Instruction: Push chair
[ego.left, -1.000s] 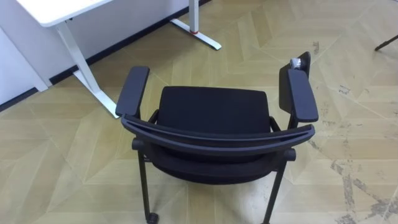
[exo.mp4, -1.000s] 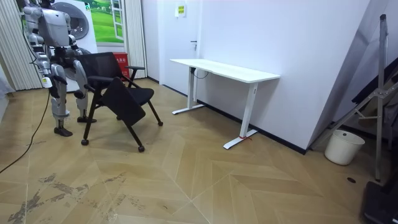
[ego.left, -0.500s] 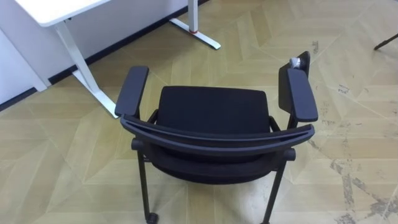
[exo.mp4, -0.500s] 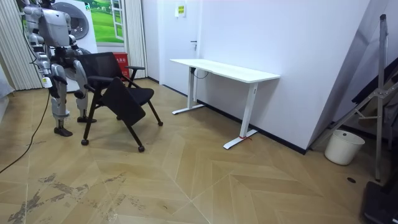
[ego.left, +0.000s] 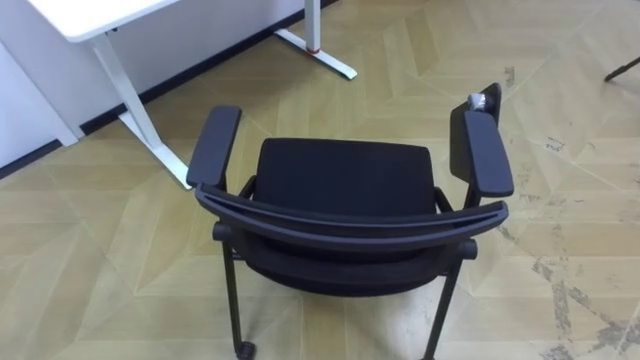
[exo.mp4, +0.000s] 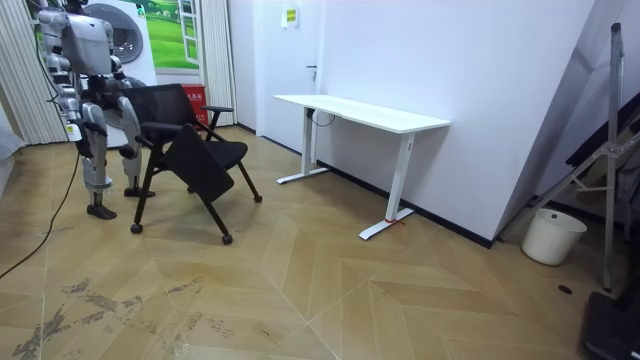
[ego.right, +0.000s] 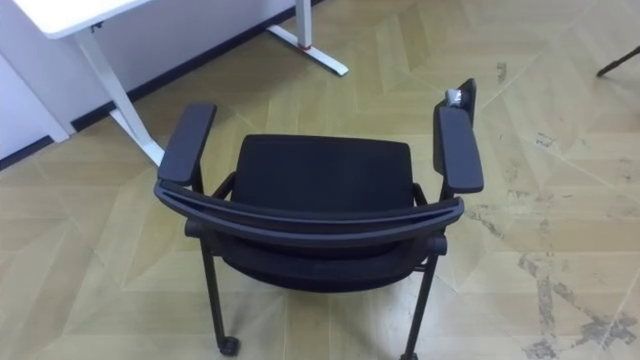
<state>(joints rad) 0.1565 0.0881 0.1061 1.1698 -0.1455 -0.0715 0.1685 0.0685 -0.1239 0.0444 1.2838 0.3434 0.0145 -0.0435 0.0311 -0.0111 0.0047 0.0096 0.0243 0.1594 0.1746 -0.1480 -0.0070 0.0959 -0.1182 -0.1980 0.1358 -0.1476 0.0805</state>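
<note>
In the left eye view the chair is seen from above, its backrest nearest at 6 o'clock. A white desk leg is set close off the left armrest at 10 o'clock, bare floor is left open from 1 to 4 o'clock, and the rear legs are cut by the lower edge. In the room view the chair is placed at 9 o'clock, the robot just behind it, with open floor stretched toward 3 o'clock; the right hand is hung at the robot's side, and for neither hand can open or closed be told.
</note>
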